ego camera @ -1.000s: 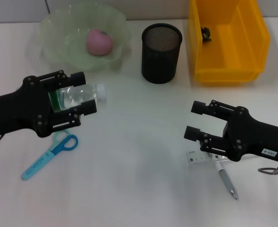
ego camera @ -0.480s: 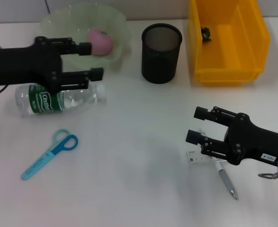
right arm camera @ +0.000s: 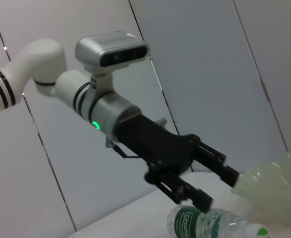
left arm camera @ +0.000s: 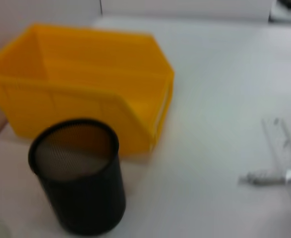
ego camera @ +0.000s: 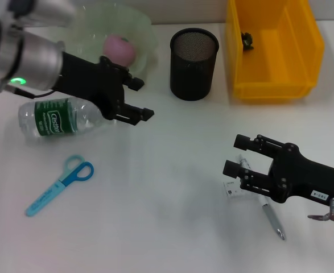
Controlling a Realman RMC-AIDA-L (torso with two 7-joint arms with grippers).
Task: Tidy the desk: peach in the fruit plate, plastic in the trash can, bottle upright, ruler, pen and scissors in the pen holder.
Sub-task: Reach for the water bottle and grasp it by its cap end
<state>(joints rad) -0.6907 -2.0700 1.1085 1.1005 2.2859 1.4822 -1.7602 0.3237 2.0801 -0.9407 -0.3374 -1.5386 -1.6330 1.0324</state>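
A pink peach sits in the pale green translucent fruit plate; the black mesh pen holder holds nothing visible, and the yellow plastic bin holds a small dark scrap. The clear green-labelled bottle lies on its side on the white desk, cap toward the pen holder. The left hand, fingers spread and empty, hovers over its cap end. The right hand, open, hovers over the clear ruler and silver pen.

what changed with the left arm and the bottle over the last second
The left gripper swung from over the bottle, lying on its side, toward the pen holder; its fingers are open and empty. The bottle has not been stood up. The right gripper barely moved, open over the ruler and pen. Scissors, peach and yellow bin stayed put.
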